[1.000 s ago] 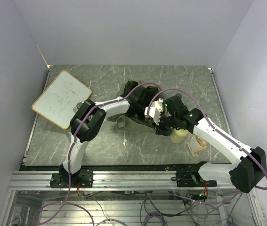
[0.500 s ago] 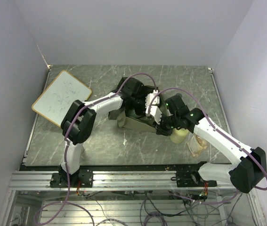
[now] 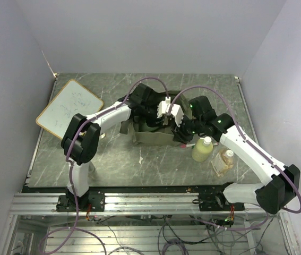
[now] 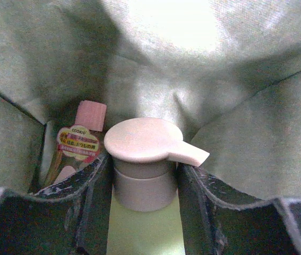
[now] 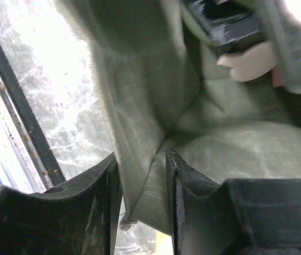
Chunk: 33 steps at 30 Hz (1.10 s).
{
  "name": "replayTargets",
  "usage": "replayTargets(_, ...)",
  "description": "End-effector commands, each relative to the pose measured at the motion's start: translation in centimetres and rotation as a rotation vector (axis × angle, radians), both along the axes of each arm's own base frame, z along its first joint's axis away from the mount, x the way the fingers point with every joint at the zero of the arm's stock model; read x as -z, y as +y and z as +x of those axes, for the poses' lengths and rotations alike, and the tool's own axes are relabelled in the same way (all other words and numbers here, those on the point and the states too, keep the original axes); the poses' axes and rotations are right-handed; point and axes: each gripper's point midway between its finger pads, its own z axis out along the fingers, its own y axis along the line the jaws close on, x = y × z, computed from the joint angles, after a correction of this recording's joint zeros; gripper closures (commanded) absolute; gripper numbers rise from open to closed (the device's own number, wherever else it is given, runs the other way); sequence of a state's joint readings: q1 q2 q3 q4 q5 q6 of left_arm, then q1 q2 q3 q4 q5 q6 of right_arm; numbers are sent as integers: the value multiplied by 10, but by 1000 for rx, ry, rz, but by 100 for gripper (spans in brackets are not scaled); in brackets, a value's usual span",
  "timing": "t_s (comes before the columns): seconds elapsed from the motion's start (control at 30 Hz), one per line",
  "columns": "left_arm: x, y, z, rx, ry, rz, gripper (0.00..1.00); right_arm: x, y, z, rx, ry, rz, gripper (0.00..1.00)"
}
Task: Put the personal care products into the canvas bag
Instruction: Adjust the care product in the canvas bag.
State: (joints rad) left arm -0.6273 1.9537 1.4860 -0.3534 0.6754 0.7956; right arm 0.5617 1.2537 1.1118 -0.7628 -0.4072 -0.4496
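Left arm reaches up and right from its base, wrist tipped down into the mouth of the canvas bag [image 3: 147, 139]. The left gripper [image 4: 142, 178] is closed narrow on a yellow-green bottle [image 4: 145, 234] just under its white pump cap, the bottle inside the bag beside a slim pink-capped bottle [image 4: 78, 146] in the corner. Right arm stretches diagonally to the bag's right side, right gripper [image 5: 142, 159] pinching the fabric wall between nearly closed fingers; a second yellow-green bottle [image 3: 202, 150] and an amber bottle [image 3: 224, 162] stand on the table just right of the bag.
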Motion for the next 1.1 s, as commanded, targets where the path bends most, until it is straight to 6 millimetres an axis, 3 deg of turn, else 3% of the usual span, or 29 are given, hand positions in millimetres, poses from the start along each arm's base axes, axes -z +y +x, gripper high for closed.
replayTargets(0.0, -47, 2, -1, 14, -32, -111, 93, -33, 13, 26, 65, -73, 85, 61)
replayTargets(0.13, -55, 4, 2, 3, -41, -131, 93, -56, 17, 40, 101, -137, 127, 42)
replayTargets(0.33, -72, 11, 12, -44, -46, -185, 93, -88, 16, 60, 208, -233, 194, 29)
replayTargets(0.67, -112, 21, 29, -159, -38, -319, 93, -108, 19, 92, 327, -304, 238, 27)
replayTargets(0.87, -142, 20, 37, -212, -18, -421, 93, -122, 22, 86, 257, -340, 246, 26)
replayTargets(1.07, -172, 21, 47, -246, -25, -527, 93, -151, 22, 77, 216, -388, 280, 22)
